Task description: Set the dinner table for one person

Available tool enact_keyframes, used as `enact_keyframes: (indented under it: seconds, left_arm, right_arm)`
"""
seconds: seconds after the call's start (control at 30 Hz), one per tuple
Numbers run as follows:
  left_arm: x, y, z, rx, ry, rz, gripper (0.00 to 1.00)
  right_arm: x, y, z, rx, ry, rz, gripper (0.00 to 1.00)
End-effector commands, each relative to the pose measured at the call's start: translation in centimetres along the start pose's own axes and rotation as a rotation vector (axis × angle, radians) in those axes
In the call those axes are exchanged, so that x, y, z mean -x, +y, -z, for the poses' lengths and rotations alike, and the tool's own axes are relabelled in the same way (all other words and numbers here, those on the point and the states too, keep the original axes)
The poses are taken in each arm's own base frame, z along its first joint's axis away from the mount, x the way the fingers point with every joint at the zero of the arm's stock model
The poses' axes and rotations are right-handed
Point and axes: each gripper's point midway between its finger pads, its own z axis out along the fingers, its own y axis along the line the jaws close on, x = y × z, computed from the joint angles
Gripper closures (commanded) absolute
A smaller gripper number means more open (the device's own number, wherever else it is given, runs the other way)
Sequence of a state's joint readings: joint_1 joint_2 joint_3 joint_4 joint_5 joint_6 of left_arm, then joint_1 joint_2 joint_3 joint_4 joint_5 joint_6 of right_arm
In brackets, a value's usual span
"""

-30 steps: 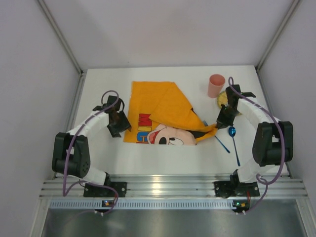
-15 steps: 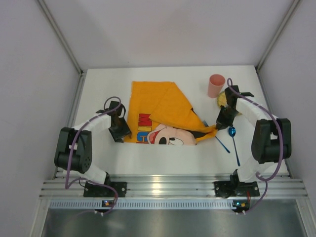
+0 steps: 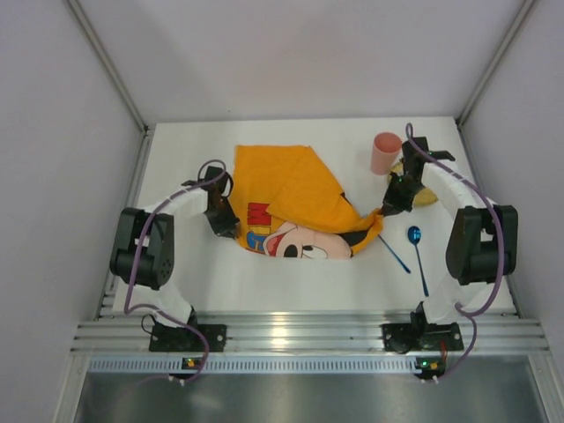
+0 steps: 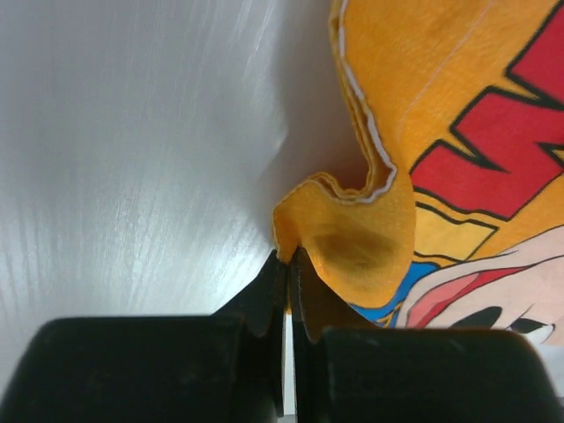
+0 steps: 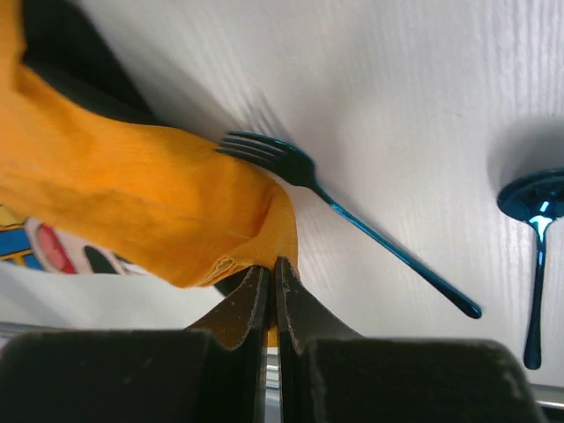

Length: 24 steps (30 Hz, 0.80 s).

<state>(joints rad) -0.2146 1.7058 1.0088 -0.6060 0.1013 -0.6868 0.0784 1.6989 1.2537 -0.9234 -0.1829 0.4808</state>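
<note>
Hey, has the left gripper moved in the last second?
Yes. The left gripper, shut on the cloth's corner, has shifted right, away from the table's left edge.

The left fingers [image 4: 263,304] and right fingers [image 5: 245,308] have drawn the orange cloth's [image 3: 295,189] 2 near corners inward.

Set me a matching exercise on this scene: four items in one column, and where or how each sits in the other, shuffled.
1. orange cloth
2. pink cup
3. fork
4. spoon

a. tines beside the lifted cloth corner
b. pinched by the left gripper and the right gripper
c. lying flat, right of the fork
d. standing upright at the far right

Pairs: 1-b, 2-d, 3-a, 4-c.
</note>
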Motion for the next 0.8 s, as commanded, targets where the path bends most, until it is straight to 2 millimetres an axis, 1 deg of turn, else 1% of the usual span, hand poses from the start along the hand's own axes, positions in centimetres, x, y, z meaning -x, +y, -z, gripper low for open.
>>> enact_keyframes:
  seconds: [0.0,0.03,0.07,0.1,0.13,0.17,0.2,0.23,0.27,0.3,0.33,0.37,0.4,0.43,0.47,0.5,0.53,0.57,0.6,0.63,0.7,0.73,0.77]
  left_arm:
    - [3.8,-1.7,3.1,0.022,-0.099,-0.04,1.0]
    - [4.7,-2.4,4.6,0.016,-0.127,-0.057,1.0]
    - [7.4,-4.1,7.4,-0.01,-0.215,-0.064,1.0]
    - [7.5,-4.1,8.9,0.009,-0.215,-0.07,1.0]
    - [8.4,-4.8,10.8,-0.005,-0.256,-0.087,1.0]
    - [10.4,-6.2,13.8,-0.038,-0.338,-0.092,1.0]
    - [10.9,-6.5,15.4,-0.044,-0.364,-0.098,1.0]
    - [11.5,-7.1,18.3,-0.063,-0.409,-0.102,1.0]
    - [11.6,-7.2,19.6,-0.067,-0.425,-0.101,1.0]
    - [11.6,-7.3,20.7,-0.073,-0.438,-0.101,1.0]
    - [11.0,-6.9,22.2,-0.073,-0.443,-0.095,1.0]
    - [11.2,-7.1,23.9,-0.088,-0.477,-0.089,1.0]
    - [11.0,-7.0,25.0,-0.094,-0.493,-0.084,1.0]
    - [10.3,-6.4,26.9,-0.104,-0.522,-0.07,1.0]
    - [10.5,-6.0,28.7,-0.102,-0.572,-0.055,1.0]
    - [10.0,-5.4,31.0,-0.123,-0.63,-0.037,1.0]
    - [9.8,-5.0,32.4,-0.132,-0.669,-0.03,1.0]
    - [9.8,-4.8,34.0,-0.152,-0.717,-0.026,1.0]
    - [9.4,-4.3,35.8,-0.163,-0.766,-0.022,1.0]
    - [9.4,-4.3,37.4,-0.184,-0.802,-0.02,1.0]
    - [9.2,-4.1,38.7,-0.188,-0.827,-0.036,1.0]
    - [9.3,-4.3,40.0,-0.204,-0.853,-0.039,1.0]
    - [9.3,-4.1,40.3,-0.195,-0.853,-0.044,1.0]
  right_arm:
    - [3.0,5.0,3.5,0.194,-0.074,0.075,1.0]
    - [3.2,6.2,4.4,0.248,-0.072,0.087,1.0]
    - [4.2,7.6,6.2,0.292,-0.108,0.103,1.0]
    - [4.2,8.1,7.1,0.309,-0.104,0.099,1.0]
    - [4.8,9.3,9.0,0.356,-0.131,0.11,1.0]
    - [4.6,9.7,10.1,0.373,-0.133,0.111,1.0]
    - [4.6,10.1,11.2,0.394,-0.145,0.114,1.0]
    - [4.4,10.8,12.5,0.425,-0.157,0.112,1.0]
    - [4.1,10.9,13.2,0.436,-0.159,0.107,1.0]
    - [3.5,11.0,14.6,0.456,-0.177,0.108,1.0]
    - [2.9,11.1,15.4,0.478,-0.175,0.093,1.0]
    - [1.9,10.9,16.5,0.498,-0.19,0.089,1.0]
    - [1.6,10.5,17.1,0.509,-0.197,0.065,1.0]
    - [0.8,10.1,17.0,0.524,-0.173,0.023,1.0]
    - [0.4,9.3,18.8,0.549,-0.22,-0.001,1.0]
    - [-0.2,9.2,19.5,0.573,-0.219,-0.043,1.0]
    - [-0.2,8.2,19.6,0.574,-0.228,-0.094,1.0]
    - [-0.9,8.0,20.9,0.599,-0.258,-0.102,1.0]
    - [-1.2,7.9,21.6,0.624,-0.253,-0.128,1.0]
    - [-1.6,8.0,21.9,0.64,-0.247,-0.137,1.0]
    - [-2.5,8.7,22.8,0.693,-0.212,-0.156,1.0]
    - [-2.7,8.9,23.0,0.708,-0.199,-0.159,1.0]
    - [-2.9,9.1,23.2,0.72,-0.186,-0.164,1.0]
